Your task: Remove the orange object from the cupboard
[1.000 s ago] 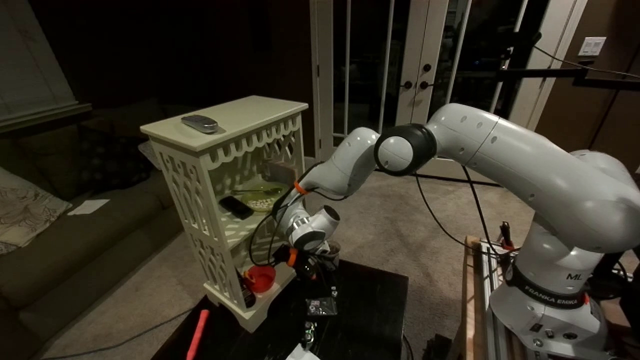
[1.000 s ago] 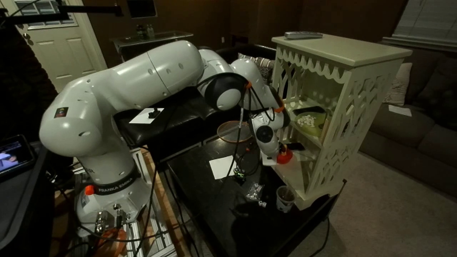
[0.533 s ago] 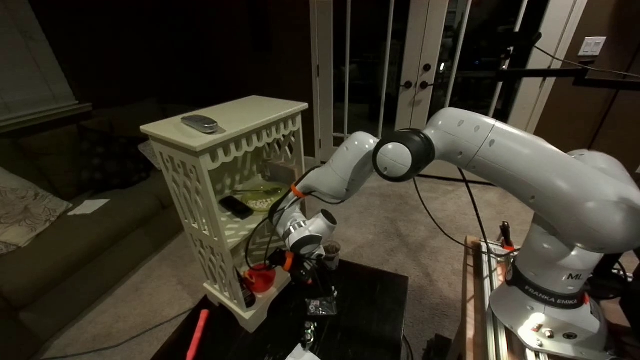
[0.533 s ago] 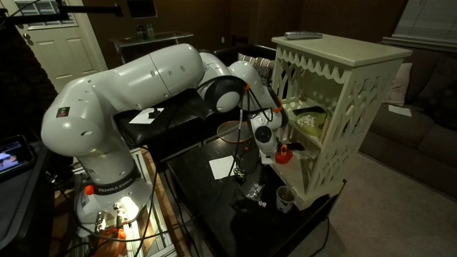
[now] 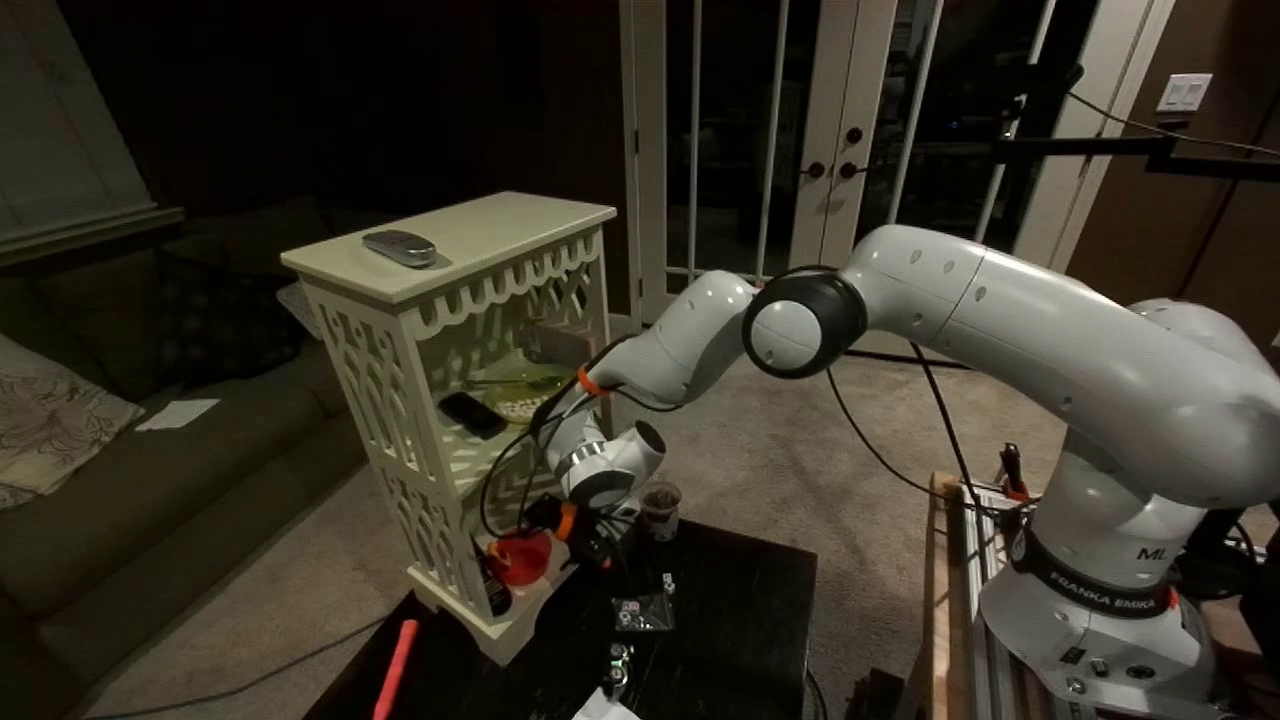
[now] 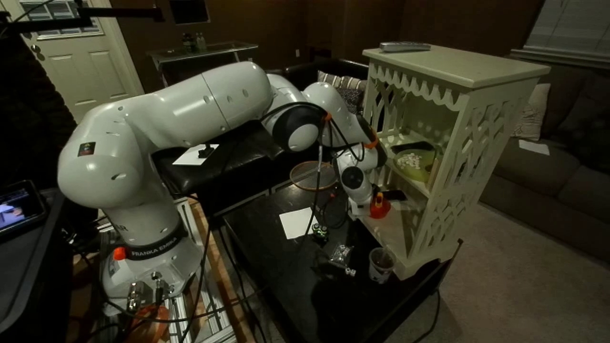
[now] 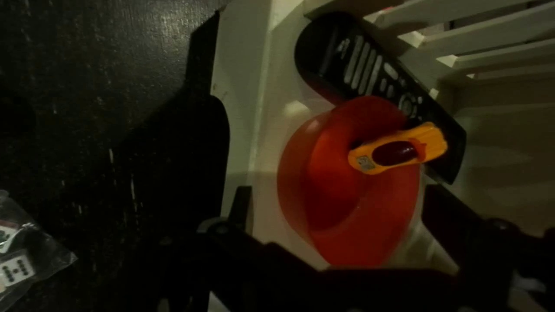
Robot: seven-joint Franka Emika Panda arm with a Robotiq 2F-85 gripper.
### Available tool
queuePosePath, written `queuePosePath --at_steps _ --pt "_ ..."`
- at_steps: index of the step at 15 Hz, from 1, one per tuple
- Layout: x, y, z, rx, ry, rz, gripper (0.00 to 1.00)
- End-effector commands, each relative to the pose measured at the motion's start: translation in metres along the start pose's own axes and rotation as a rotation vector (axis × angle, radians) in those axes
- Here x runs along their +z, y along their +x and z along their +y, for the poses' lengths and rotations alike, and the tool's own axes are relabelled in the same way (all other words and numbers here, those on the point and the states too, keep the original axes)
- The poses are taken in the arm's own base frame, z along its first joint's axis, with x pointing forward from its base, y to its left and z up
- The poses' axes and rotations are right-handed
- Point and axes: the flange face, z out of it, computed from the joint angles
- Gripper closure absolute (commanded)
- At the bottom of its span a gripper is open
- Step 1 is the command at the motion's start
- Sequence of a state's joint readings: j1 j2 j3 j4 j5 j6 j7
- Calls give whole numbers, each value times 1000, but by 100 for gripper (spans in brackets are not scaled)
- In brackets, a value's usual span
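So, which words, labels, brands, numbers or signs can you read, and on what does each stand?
"FRANKA EMIKA": black curved band low on the white robot arm.
"ML", perhaps part of more: same arm, just above this band.
Too blurred or small to read: markings on the long black remote; grey sticker on orange plastic piece; any print on clear plastic cup.

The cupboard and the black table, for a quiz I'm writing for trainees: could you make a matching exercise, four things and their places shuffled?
Things
1. red container
2. green dish
3. silver handset
4. clear bag

Places
A. black table
B. top of the cupboard
C. lower shelf
D. upper shelf

Pairs: 1-C, 2-D, 3-B, 4-A
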State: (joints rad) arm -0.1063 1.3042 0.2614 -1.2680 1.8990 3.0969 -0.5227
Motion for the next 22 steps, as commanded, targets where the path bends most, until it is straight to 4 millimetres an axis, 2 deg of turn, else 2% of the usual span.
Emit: queuePosePath --at_steps 1,2,3,5,8,10,15,19,22 --pt "28 -5 2 -10 37 52 0" --pt "33 -5 4 -10 37 59 1" --pt "37 -7 7 -13 35 67 8" --pt "44 -8 12 -26 31 88 29" --pt "49 -9 15 -43 28 115 51" --pt "38 -6 8 -47 21 135 65" --pt "29 9 1 -34 19 195 98" --pt "24 16 -1 -20 18 206 100" --pt "12 12 6 -53 -26 177 99"
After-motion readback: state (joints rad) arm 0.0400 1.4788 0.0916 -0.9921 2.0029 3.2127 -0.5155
